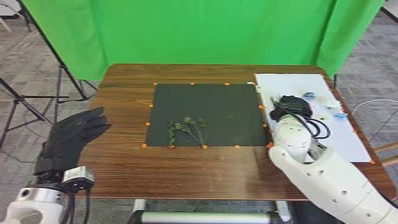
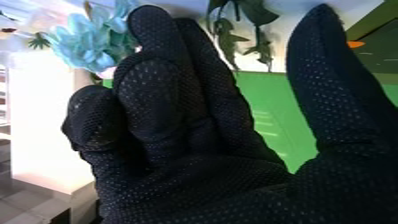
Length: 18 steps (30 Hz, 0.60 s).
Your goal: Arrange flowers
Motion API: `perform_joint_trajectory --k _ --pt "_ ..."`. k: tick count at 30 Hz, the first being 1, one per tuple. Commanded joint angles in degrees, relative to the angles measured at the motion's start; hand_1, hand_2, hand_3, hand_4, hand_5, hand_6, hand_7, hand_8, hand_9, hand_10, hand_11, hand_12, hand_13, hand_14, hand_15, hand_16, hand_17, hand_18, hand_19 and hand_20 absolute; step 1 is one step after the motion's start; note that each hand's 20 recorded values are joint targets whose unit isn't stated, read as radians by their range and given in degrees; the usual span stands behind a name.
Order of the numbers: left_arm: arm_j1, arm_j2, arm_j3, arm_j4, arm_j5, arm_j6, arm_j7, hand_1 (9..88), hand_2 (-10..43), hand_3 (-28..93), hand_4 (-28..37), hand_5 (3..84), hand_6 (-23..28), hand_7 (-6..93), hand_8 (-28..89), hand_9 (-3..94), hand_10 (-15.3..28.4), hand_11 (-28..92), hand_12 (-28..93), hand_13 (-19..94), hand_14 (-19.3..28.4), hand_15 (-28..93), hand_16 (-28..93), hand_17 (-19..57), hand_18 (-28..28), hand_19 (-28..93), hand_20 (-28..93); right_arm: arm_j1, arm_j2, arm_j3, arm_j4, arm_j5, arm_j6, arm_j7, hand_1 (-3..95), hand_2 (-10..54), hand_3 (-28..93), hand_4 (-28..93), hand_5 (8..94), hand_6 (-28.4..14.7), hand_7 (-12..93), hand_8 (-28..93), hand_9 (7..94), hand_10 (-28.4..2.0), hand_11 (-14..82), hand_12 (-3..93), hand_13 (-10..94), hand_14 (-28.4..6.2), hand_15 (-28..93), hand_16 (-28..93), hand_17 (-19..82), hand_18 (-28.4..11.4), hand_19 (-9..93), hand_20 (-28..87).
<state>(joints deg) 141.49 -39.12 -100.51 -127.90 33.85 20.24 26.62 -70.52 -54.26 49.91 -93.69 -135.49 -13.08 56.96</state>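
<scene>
Taking the brown wooden table (image 1: 124,172) as a clock face in the head view, with twelve at the green fabric curtain (image 1: 204,32), the right hand (image 1: 293,107) in its black fabric glove is at about three o'clock, over the rectangular white sheet (image 1: 296,82). In the right wrist view its fingers are loosely bent and its thumb stands well apart from them; it has hold of nothing. Pale blue ruffled flowers (image 2: 89,37) lie beyond the fingertips, and green leafy foliage (image 2: 258,47) is past the gap beside the thumb. In the head view, one small blue bloom (image 1: 308,94) is at one o'clock from this hand and another blue bloom (image 1: 340,115) at four, both on the sheet. The thin green leafy sprigs (image 1: 188,130) lie a little left of the table's centre on the dark rectangular mat (image 1: 204,97), near its edge. The left hand (image 1: 71,135), also black-gloved, is between eight and nine o'clock, by the table's side, with relaxed, nearly straight fingers and nothing held.
</scene>
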Motion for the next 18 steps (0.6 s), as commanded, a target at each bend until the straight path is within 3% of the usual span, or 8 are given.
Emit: perform_joint_trajectory --k 1,5,7,9,14,18 --pt "0.6 -0.76 -0.72 -0.07 0.14 -0.50 -0.39 27.2 3.6 83 -20.8 43.6 12.5 19.5 -11 38.0 21.1 37 9 25 27.1 63 -14 -9.8 22.5 60 9 -1.0 -1.5 -0.5 1.4 0.0 -1.3 0.7 34.4 -5.1 76 -24 72.7 -12.0 17 -7 71.4 -21.3 34.3 20.5 70 -14.5 75 20 53 -20.1 93 35" --pt "0.6 -0.80 -0.77 -0.02 0.17 -0.65 -0.42 27.3 3.7 83 -20.8 43.6 12.5 19.5 -11 38.0 21.1 37 9 25 27.1 64 -14 -9.8 22.5 60 9 -1.0 -2.1 -0.3 2.3 0.7 -2.0 0.7 38.1 -5.6 77 -24 74.8 -9.8 21 -7 73.9 -19.9 37.1 21.3 72 -13.6 74 20 53 -20.1 93 36" --pt "0.6 -0.82 -0.71 -0.03 0.01 -0.57 -0.35 27.3 3.7 83 -20.9 43.6 12.5 19.5 -11 37.9 21.1 37 9 25 27.2 64 -14 -9.8 22.5 60 9 -1.0 -2.6 0.0 2.7 1.2 -2.4 1.0 43.9 -7.0 75 -27 75.9 -8.8 22 8 75.7 -18.6 39.4 22.2 73 -12.5 74 21 54 -20.3 93 37" --pt "0.6 -0.86 -0.80 -0.06 0.21 -0.65 -0.50 27.3 3.7 83 -20.9 43.6 12.4 19.6 -11 37.9 21.1 37 9 25 27.2 64 -14 -9.8 22.5 60 9 -1.3 -2.9 0.1 3.0 0.5 -2.9 0.6 48.8 -7.7 73 -28 77.4 -7.8 24 14 77.0 -17.6 40.7 23.7 74 -11.6 74 22 53 -20.8 93 40" --pt "0.6 -0.90 -0.85 -0.06 0.11 -0.63 -0.52 27.3 3.8 83 -20.8 43.6 12.4 19.8 -11 37.9 21.1 37 9 25 27.2 64 -14 -9.8 22.5 60 9 -1.7 -3.6 0.5 3.9 0.5 -3.3 0.4 53.6 -7.1 72 -28 80.3 -5.9 25 16 80.3 -14.5 38.8 30.8 75 -10.4 74 23 53 -21.1 93 43" --pt "0.4 -1.01 -0.77 -0.02 0.25 -0.77 -0.81 27.3 3.9 83 -20.8 43.6 12.4 19.8 -11 37.9 21.1 37 9 25 27.1 64 -14 -9.8 22.5 60 9 -2.4 -3.8 1.0 3.9 0.8 -2.4 -0.2 54.5 -6.5 72 -28 80.7 -4.7 26 17 81.3 -14.2 38.5 32.0 76 -9.6 74 23 53 -21.2 93 44"
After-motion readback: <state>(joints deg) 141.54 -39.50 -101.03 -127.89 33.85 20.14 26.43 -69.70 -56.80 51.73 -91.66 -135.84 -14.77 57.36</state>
